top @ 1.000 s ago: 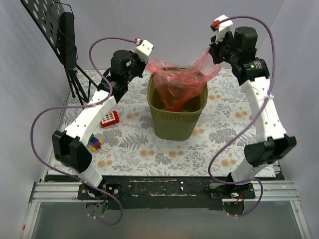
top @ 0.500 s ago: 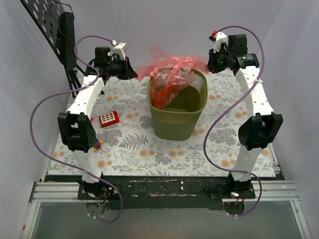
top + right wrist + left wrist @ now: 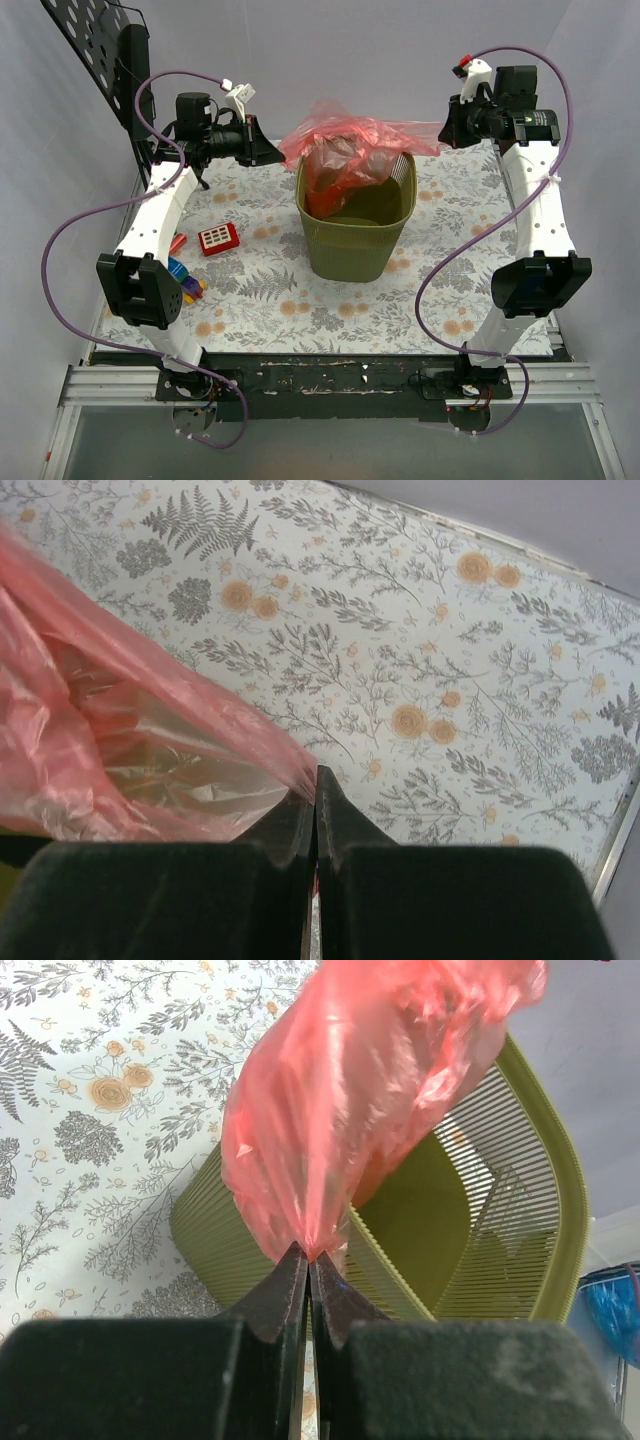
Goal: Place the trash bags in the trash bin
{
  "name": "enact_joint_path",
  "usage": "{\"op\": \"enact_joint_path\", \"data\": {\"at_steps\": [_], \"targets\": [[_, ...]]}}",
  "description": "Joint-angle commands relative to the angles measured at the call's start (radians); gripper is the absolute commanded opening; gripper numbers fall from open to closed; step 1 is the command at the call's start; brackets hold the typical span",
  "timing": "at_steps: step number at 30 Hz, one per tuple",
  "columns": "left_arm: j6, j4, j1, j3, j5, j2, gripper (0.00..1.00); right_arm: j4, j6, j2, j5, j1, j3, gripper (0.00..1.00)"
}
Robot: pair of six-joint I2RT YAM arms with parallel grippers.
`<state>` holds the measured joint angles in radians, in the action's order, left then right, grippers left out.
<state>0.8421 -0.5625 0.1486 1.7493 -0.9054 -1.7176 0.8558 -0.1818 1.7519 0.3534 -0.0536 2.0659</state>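
The red translucent trash bag (image 3: 350, 150) is opened out as a billowy sack, stretched over the mouth of the olive-green mesh trash bin (image 3: 356, 240), its lower part hanging inside. My left gripper (image 3: 276, 155) is shut on the bag's left edge, left of the bin rim. My right gripper (image 3: 442, 137) is shut on the bag's right edge, above and right of the bin. The left wrist view shows the bag (image 3: 370, 1090) pinched at my gripper (image 3: 313, 1257) above the bin (image 3: 500, 1210). The right wrist view shows the bag (image 3: 130, 750) pinched at my gripper (image 3: 315, 773).
A small red flat toy with white buttons (image 3: 219, 238) lies on the floral table left of the bin. Coloured blocks (image 3: 183, 275) sit near the left arm. A black stand (image 3: 130, 70) rises at the back left.
Both grippers have moved lower, keeping the bag stretched over the bin. The bag hangs about as low in the bin as a second ago.
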Motion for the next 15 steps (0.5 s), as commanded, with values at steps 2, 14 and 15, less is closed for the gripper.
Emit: {"op": "enact_joint_path", "data": {"at_steps": [2,14,15], "targets": [[-0.012,-0.066,-0.006,-0.013,0.017,0.090,0.00,0.080,0.027,-0.052,0.042,0.043,-0.018,0.01],[0.086,0.041,-0.018,-0.015,0.119,-0.002,0.00,0.052,0.056,0.041,0.071,0.072,-0.025,0.01],[0.097,0.050,-0.018,0.028,0.112,-0.034,0.00,0.057,0.056,0.070,0.070,0.072,0.012,0.01]]}}
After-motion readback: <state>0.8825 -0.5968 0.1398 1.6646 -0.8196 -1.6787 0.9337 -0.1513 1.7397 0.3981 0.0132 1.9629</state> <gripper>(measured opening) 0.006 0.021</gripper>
